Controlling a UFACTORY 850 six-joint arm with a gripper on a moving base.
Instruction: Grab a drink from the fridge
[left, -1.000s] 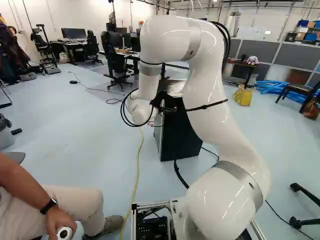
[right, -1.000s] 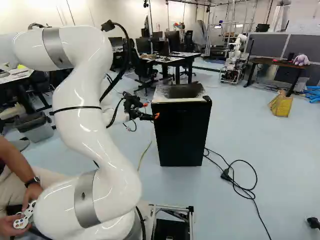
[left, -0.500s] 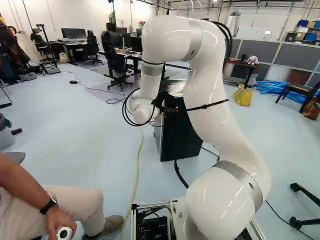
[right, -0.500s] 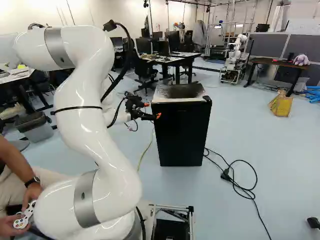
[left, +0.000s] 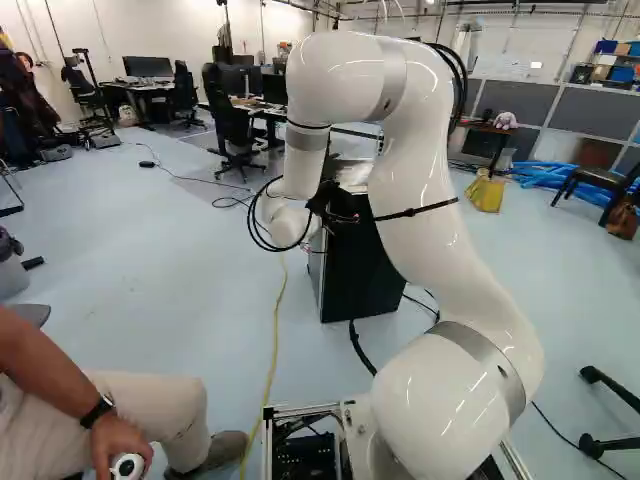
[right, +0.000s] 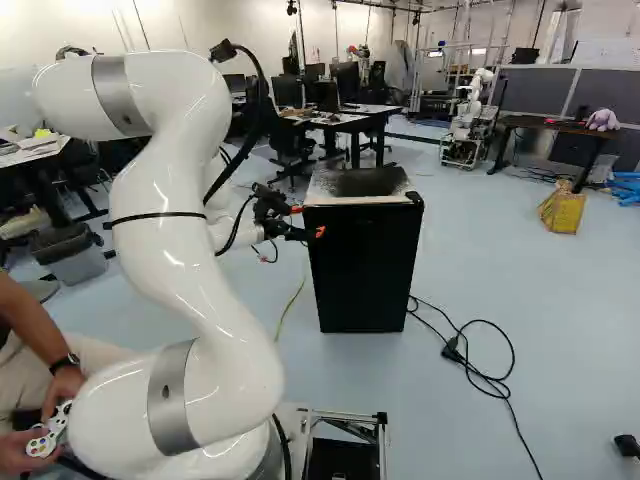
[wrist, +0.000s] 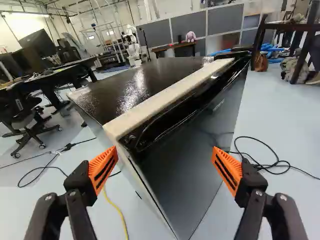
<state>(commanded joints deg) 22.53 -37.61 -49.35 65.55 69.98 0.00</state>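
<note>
The fingers are spread. The fridge stands upright on the floor, door shut; in the wrist view, its near top corner lies ahead, between the fingers.

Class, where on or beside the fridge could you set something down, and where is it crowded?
The fridge's top is bare behind its pale front strip. Crowded: the near corner by the tool, and beside the fridge, where a black cable loops.
</note>
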